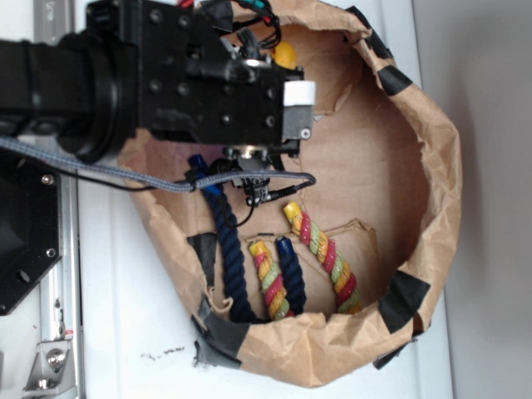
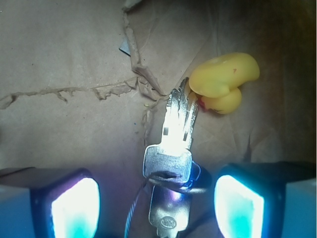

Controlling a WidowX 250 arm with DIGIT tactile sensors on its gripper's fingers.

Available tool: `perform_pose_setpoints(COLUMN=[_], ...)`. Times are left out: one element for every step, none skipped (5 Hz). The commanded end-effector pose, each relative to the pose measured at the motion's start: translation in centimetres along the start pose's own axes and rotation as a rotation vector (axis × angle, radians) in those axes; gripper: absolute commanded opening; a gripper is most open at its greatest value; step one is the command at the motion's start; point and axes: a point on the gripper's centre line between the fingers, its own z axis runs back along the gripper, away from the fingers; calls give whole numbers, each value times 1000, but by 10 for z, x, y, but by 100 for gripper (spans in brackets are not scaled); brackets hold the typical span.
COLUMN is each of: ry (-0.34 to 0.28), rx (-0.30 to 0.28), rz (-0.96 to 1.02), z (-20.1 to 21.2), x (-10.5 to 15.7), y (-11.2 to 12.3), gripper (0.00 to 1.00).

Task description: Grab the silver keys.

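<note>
From my wrist view the gripper (image 2: 157, 208) hangs spread wide and empty, with the silver keys (image 2: 172, 148) on the brown paper lying centred between its pads, blades running straight ahead toward the yellow duck (image 2: 223, 82), so I'd descend and close.

arm (image 1: 125, 75): black, screwed housing | grey braided cable (image 1: 91, 170) | claw (image 2: 157, 201): 2 glowing cyan-white pads (image 2: 74, 206)
</note>
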Motion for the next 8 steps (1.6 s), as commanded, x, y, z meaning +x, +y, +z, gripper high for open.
perform_pose_setpoints(ry=[14,139,167,160,157,171,164,159], rx=[50,48,38,61,69,67,56,53], rz=[-91,-190,-205,-195,-199,-204,-188,-186], z=[-4,0,-1,-14,-24,-27,-27,-27], x=[-12,-19,-21,-21,-24,-28,-32,-34], y=[7,11,10,6,4,5,6,7], gripper=[100,100,100,100,100,100,0,0])
